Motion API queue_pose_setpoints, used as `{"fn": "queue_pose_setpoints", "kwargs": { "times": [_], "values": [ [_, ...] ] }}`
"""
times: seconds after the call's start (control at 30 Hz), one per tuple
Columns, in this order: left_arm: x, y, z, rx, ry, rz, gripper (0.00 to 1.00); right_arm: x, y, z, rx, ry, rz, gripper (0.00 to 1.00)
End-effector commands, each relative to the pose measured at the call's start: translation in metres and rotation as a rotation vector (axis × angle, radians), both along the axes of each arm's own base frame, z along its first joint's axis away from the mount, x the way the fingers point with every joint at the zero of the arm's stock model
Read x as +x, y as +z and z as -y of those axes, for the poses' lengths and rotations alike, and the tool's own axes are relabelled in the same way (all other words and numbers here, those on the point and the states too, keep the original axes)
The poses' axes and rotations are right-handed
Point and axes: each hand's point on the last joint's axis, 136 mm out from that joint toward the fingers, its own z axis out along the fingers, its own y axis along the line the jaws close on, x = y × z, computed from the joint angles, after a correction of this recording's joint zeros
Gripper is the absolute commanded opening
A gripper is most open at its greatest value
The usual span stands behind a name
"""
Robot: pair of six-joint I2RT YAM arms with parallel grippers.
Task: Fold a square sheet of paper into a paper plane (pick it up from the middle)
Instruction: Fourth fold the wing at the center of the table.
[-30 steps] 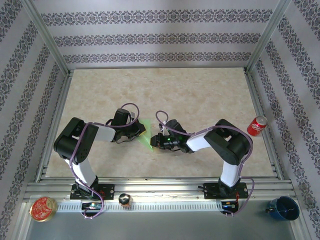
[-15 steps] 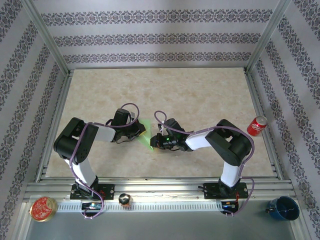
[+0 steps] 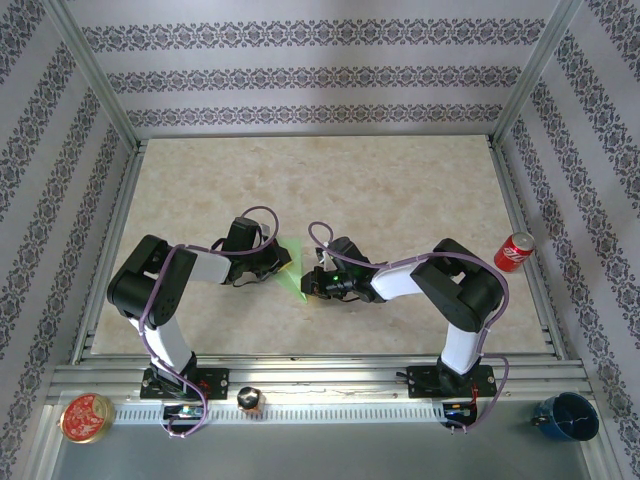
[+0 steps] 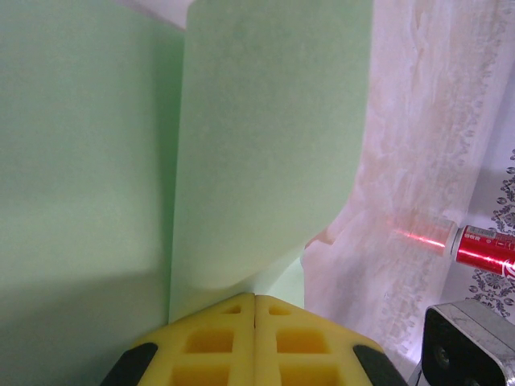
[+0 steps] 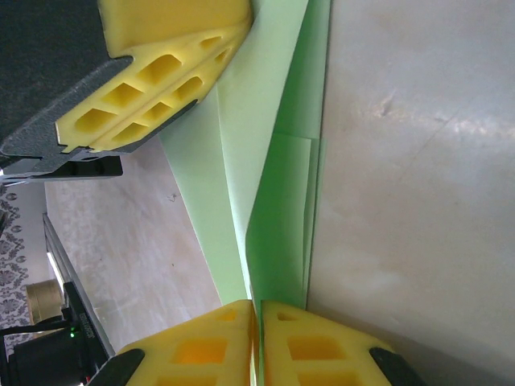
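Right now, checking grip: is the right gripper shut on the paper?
No, the right gripper is slightly open with the green paper between its fingers.

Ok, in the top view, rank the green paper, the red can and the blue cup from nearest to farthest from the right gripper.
1. The green paper, mid-table, between the right gripper's fingers.
2. The red can, by the table's right edge.
3. The blue cup, on the near ledge at the right corner.

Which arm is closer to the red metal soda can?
Right: the right arm has its elbow just beside the red metal soda can; the left arm is far across the table.
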Motion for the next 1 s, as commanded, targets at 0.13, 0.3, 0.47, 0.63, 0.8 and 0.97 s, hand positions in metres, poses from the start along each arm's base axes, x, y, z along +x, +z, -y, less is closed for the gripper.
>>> {"fn": "queue_pose_setpoints", "kwargs": {
  "times": [0.13, 0.3, 0.47, 0.63, 0.8, 0.97],
  "values": [
    [-0.01, -0.014, -0.008, 0.033, 0.005, -0.049, 0.04, -0.026, -0.023, 0.015, -0.083, 0.017, -0.113, 0.16],
    [-0.01, -0.014, -0.008, 0.034, 0.006, -0.048, 0.04, -0.028, -0.023, 0.014, -0.078, 0.026, -0.134, 0.15],
    [-0.009, -0.014, -0.008, 0.034, 0.009, -0.049, 0.04, -0.031, -0.027, 0.018, -0.092, 0.021, -0.152, 0.14],
    [-0.009, -0.014, -0.008, 0.034, 0.005, -0.048, 0.04, -0.036, -0.027, 0.02, -0.095, 0.027, -0.165, 0.17],
    [-0.009, -0.014, -0.008, 0.034, 0.009, -0.049, 0.04, -0.041, -0.022, 0.023, -0.094, 0.045, -0.169, 0.14],
    [-0.009, -0.013, -0.008, 0.031, 0.009, -0.047, 0.04, -0.045, -0.026, 0.023, -0.098, 0.056, -0.189, 0.07]
  ]
}}
